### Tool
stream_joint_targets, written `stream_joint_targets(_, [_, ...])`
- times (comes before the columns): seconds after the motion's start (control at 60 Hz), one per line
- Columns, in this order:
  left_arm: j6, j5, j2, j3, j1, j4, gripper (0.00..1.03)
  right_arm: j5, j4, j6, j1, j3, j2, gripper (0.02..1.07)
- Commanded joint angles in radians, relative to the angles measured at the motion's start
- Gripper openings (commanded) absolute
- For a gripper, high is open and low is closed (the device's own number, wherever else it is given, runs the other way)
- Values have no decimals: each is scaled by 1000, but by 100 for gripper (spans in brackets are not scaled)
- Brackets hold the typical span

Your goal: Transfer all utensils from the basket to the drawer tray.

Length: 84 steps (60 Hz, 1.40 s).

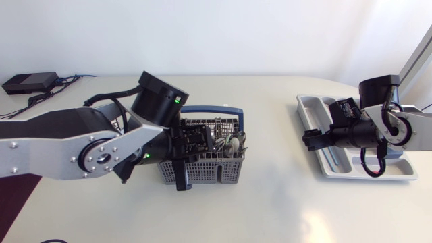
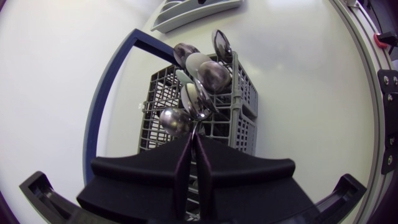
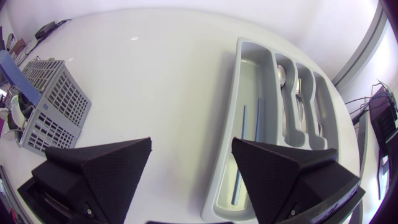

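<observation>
basket (image 1: 202,173) on white table (image 1: 270,202), left pincer (image 2: 194,138) clamped on a spoon (image 2: 176,120), right pincer (image 3: 191,143) apart over drawer tray's left edge

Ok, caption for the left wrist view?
Left end effector shut on a spoon standing in the grey basket among other spoons.

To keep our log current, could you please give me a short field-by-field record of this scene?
Basket: grey plastic lattice utensil basket with blue handle, holding several metal spoons, bowls up.
Tray: light grey plastic drawer tray; thin blue sticks in its long compartment, metal cutlery in narrower ones.
Left gripper: over the basket, apparently shut on a metal spoon by its handle.
Right gripper: open, empty, over the tray's left edge.
Task state: spoons remain in the basket.
</observation>
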Motion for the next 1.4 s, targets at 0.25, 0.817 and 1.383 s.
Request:
stream_joint_targets(0.25, [13,-25,-71,-10,10,-13,4,31,-10,-10,49,-33,-37,95])
stream_joint_targets(0.817, [-126,25,-123,197,35,-270,4,58,-36,0,104,-36,-70,95])
stream_joint_targets(1.383, [-294,24,-191,352,21,-464,4,0,-146,26,274,-56,-383,95])
